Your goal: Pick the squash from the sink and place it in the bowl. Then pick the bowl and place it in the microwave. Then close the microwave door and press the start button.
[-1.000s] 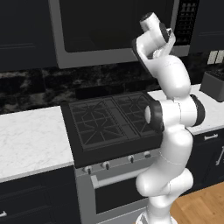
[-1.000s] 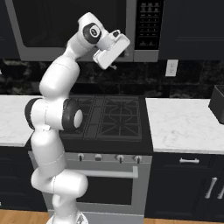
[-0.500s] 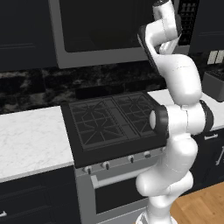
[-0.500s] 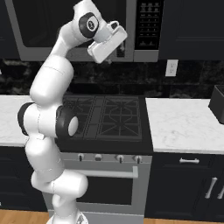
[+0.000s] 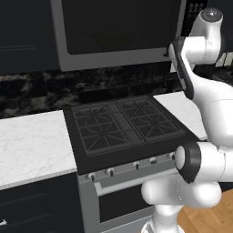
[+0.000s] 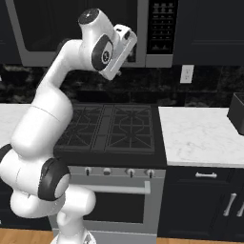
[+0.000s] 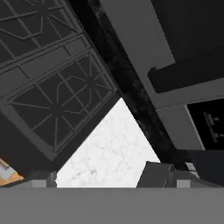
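The microwave (image 5: 123, 58) hangs above the stove, and its microwave door (image 5: 118, 25) of dark glass lies flush in the steel frame. The black keypad strip (image 6: 159, 24) is at its right. My arm reaches up in front of it, with the white hand (image 6: 119, 47) level with the microwave's lower right corner. My gripper (image 7: 105, 180) is open, its fingertips (image 7: 43, 178) wide apart with nothing between them. The hand view looks down past the microwave's underside (image 7: 144, 48) at stove and counter. The squash, the sink and the bowl are out of view.
A black gas stove (image 5: 123, 127) with an oven and knobs (image 5: 132, 166) stands below. White marble counters flank it at left (image 5: 32, 141) and right (image 6: 200, 133). A dark box (image 6: 237, 112) sits at the far right, under an outlet (image 6: 187, 74).
The arm's elbow has dropped lower and the arm leans further out. The hand has stayed near the microwave's lower right corner, turning a little. The jaws have stayed open.
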Robot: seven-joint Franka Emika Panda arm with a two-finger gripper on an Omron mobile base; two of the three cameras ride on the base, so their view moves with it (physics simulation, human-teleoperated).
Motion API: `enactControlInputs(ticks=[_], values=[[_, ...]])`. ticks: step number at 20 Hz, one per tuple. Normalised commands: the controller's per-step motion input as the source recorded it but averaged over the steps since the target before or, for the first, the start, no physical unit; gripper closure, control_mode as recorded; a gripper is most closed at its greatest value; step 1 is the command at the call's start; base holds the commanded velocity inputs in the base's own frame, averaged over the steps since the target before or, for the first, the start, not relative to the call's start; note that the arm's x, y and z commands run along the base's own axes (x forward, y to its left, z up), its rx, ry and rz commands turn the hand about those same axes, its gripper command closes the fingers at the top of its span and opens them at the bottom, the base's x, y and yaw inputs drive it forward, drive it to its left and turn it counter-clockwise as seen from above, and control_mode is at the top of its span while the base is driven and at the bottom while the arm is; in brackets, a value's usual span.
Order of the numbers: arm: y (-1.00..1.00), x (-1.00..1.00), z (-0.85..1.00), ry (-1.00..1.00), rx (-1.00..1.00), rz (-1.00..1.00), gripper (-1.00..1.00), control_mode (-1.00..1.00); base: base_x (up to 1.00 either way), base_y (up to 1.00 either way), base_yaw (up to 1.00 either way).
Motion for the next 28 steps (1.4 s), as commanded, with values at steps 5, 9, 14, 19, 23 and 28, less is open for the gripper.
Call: enactControlInputs(ticks=[5,9,14,19,23,28], values=[[-0.58,0.01,0.08,-0.27,0.13,0.36,-1.00,-1.00,0.00,0.00,0.00],[-0.50,0.01,0.12,-0.26,0.10,0.34,-1.00,-1.00,0.00,0.00,0.00],[-0.64,0.00,0.34,-0.32,0.08,0.28,-1.00,-1.00,0.00,0.00,0.00],[-0.12,-0.12,0.21,-0.23,0.01,0.09,-1.00,-1.00,0.00,0.00,0.00],[-0.03,-0.12,0.03,-0.11,0.00,0.00,-1.00,-1.00,0.00,0.00,0.00],[0.00,0.35,0.02,0.00,0.00,0.00,-1.00,-1.00,0.00,0.00,0.00]])
